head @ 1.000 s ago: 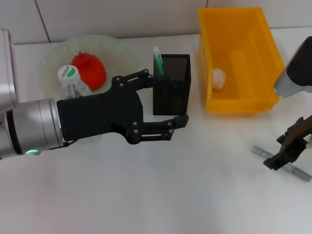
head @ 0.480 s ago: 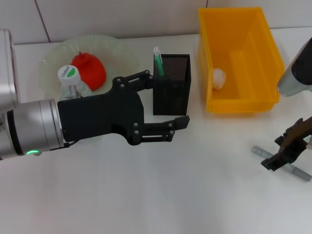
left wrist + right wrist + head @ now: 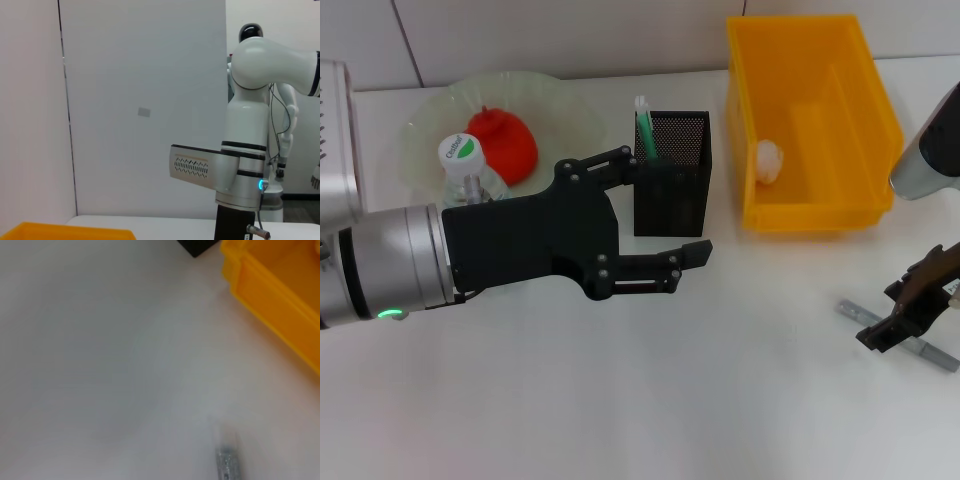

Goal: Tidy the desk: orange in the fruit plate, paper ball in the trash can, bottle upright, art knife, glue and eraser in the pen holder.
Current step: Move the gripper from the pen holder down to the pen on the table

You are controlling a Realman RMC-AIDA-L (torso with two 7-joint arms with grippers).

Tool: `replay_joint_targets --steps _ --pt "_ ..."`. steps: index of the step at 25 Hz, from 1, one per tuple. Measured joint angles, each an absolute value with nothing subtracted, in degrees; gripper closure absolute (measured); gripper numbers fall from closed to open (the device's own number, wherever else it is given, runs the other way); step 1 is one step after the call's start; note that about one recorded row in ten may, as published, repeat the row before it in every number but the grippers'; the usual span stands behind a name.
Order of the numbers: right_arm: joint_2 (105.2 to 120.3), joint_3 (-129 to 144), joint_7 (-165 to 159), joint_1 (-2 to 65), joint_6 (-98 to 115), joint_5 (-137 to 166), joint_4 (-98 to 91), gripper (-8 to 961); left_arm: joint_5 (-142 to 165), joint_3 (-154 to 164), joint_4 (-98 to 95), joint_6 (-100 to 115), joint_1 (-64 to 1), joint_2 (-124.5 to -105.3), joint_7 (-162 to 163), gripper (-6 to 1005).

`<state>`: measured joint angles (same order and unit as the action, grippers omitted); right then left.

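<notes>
Art knife pickup: right end effector (image 3: 898,318) positioned above the thin grey metal art knife (image 3: 902,337).
The knife lies flat on the white tabletop (image 3: 740,400); fingers released. Judged light, stiff, slippery; mid-handle grasp advised.

pen holder (image 3: 672,175) between fruit plate (image 3: 425,125) and trash can (image 3: 812,125)

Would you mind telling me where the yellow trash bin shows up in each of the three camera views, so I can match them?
Head view: the yellow trash bin stands at the upper right, beside the black mesh pen holder.
Left wrist view: only its rim shows, at the bottom left corner.
Right wrist view: its outer wall fills the upper right corner.
Shared landmark: the bin itself; the pen holder's corner also shows in the right wrist view.
</notes>
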<state>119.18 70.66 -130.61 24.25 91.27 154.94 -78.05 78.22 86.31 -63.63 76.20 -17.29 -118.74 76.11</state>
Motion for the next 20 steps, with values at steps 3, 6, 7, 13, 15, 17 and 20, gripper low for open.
replay_joint_targets --steps 3,6,7,13,15,17,20 --pt "119.22 70.7 -130.6 24.3 90.7 154.9 -77.8 196 78.2 86.3 -63.6 76.2 -17.3 -118.74 76.1 137" --pt "119.29 70.8 -130.6 24.3 90.2 154.9 -77.8 196 78.2 86.3 -63.6 76.2 -17.3 -118.74 76.2 137" --pt "119.29 70.8 -130.6 24.3 90.2 154.9 -77.8 197 78.2 86.3 -63.6 76.2 -17.3 -118.74 76.2 137" --pt "119.37 70.7 -130.6 24.3 90.1 154.9 -77.8 223 78.2 86.3 -63.6 76.2 -17.4 -118.74 76.1 137" --pt "119.38 71.1 -130.6 24.3 90.1 154.9 -77.8 270 78.2 86.3 -63.6 76.2 -17.4 -118.73 76.1 137" --pt "119.38 71.2 -130.6 24.3 90.1 154.9 -77.8 316 78.2 86.3 -63.6 76.2 -17.4 -118.73 76.1 137" --pt "119.36 71.3 -130.6 24.3 90.1 154.9 -77.8 426 78.2 86.3 -63.5 76.2 -17.4 -118.74 76.1 137"
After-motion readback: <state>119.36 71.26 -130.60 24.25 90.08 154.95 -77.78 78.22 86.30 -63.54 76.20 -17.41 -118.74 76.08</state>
